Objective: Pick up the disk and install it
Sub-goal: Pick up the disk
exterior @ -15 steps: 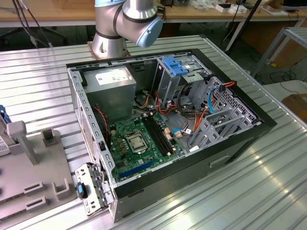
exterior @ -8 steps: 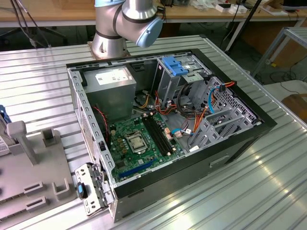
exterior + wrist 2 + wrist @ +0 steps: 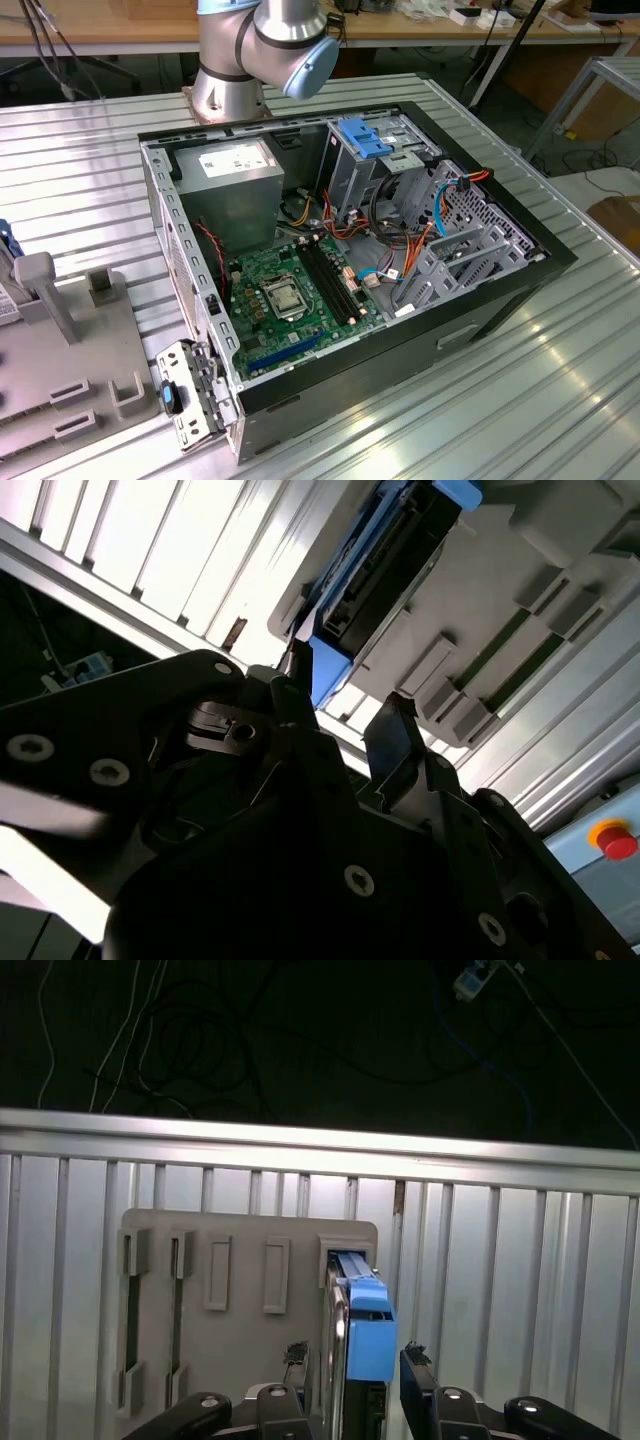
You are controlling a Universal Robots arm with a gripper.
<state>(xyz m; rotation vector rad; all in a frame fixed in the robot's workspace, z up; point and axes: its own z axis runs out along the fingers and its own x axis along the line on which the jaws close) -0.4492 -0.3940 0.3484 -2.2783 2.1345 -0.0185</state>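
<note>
Pick-up step, I judge: the gripper (image 3: 356, 1365) hangs with fingers (image 3: 415, 1365) spread — nothing gripped — astride the disk (image 3: 368, 1325), standing on edge in the grey holder (image 3: 240, 1250) (on the slatted table (image 3: 500, 1290)). Closing calls for squareness to its blue frame.

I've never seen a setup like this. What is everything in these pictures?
ribbed metal table: one, silver, under everything
open computer case: one, black, lying mid-table
circuit board: one, green, on the case's floor
metal power-supply box: one, grey, in the case's corner near the arm's base
ribbed plastic clip: one, blue, atop the case's metal bay
slotted plastic rack: one, grey, on the table at the exterior view's left
flat disk in a plastic frame: one, dark grey in bright blue, on edge in the rack's end slot
robot arm: one, silver and light blue, behind the case
pincer: one, black, open, a finger either side of the disk
</note>
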